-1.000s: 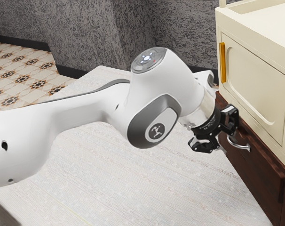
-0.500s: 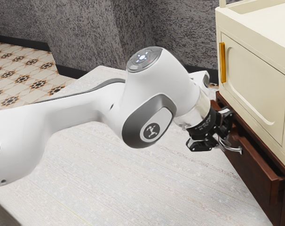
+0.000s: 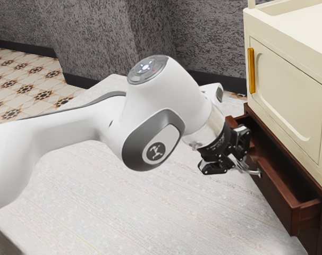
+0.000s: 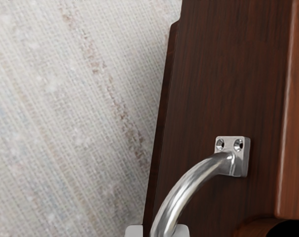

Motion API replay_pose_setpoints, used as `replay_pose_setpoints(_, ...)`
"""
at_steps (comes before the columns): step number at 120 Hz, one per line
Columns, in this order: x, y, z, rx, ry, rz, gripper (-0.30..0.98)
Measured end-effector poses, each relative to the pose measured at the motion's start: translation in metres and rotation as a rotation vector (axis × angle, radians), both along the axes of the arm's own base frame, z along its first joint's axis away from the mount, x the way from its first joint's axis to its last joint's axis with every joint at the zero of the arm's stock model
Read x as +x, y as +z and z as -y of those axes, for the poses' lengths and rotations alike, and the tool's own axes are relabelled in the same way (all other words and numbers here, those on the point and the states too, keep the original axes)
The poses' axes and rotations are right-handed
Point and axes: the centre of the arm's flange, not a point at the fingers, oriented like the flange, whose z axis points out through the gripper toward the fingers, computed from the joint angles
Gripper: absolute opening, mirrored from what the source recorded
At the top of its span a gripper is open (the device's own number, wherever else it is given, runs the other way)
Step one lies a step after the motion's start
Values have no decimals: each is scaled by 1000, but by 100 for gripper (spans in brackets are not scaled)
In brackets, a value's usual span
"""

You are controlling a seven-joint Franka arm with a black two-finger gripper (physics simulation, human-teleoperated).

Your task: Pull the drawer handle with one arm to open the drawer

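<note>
White, reaches with the arm [image 3: 150, 111] from the exterior view's left edge to its middle. Right of centre, clasps the silver handle [image 3: 255, 172] tight in the black hand [image 3: 243, 166]. At lower right, juts partly open with the dark-brown drawer [image 3: 275, 196], below the cream cabinet [image 3: 291, 101] with a yellow pull [image 3: 251, 70] at upper right.

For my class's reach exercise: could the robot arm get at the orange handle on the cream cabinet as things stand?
Probably not right away: the gripper looks shut on the silver drawer handle and would have to let go first. Nothing visible blocks the front of the orange handle, though.
</note>
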Motion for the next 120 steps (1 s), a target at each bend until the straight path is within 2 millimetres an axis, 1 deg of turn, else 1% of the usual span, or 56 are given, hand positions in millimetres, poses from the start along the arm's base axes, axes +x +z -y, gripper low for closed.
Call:
replay_pose_setpoints(62,-29,-2,-23,-13,39,-24,-10)
replay_pose_setpoints(73,-36,-3,-22,-15,36,-27,-10)
replay_pose_setpoints(120,-53,4,-32,-23,47,-16,-10)
